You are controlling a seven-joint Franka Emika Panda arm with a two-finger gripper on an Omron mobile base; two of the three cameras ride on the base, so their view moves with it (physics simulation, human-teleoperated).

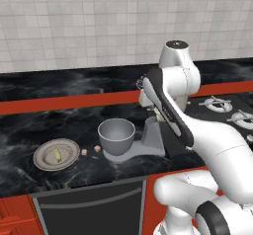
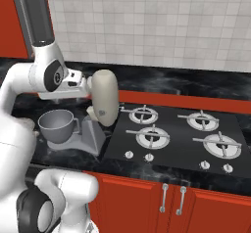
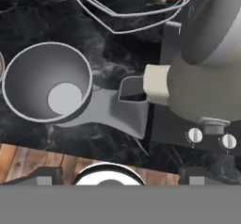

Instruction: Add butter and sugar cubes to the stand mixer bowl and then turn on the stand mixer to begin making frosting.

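A: Location and condition of the stand mixer bowl (image 1: 116, 136)?
B: Centre-left of the left base view, seated on the flat base of the stand mixer (image 1: 148, 130). Deep, round, plain grey metal. Empty in the hand view, bare bottom showing. Head tilted back, whisk (image 3: 127, 11) lifted clear at the top of the hand view, presumably to leave the bowl mouth free for loading.

A: Ingredients?
B: Butter (image 1: 57, 154), a small pale yellow stick, lying on the grey plate (image 1: 42, 164) at lower left. Two sugar cubes (image 1: 91, 150) on the black counter (image 1: 29, 130) between plate and bowl, just beside the mixer base. None loaded yet.

A: Gripper?
B: Gripper (image 2: 81, 83) up beside the mixer head, upper left of the right base view. Jaws spread wide, nothing held. Camera looking down over bowl and base.

A: Surroundings?
B: Hob (image 2: 181, 131) to the right of the mixer in the right base view.
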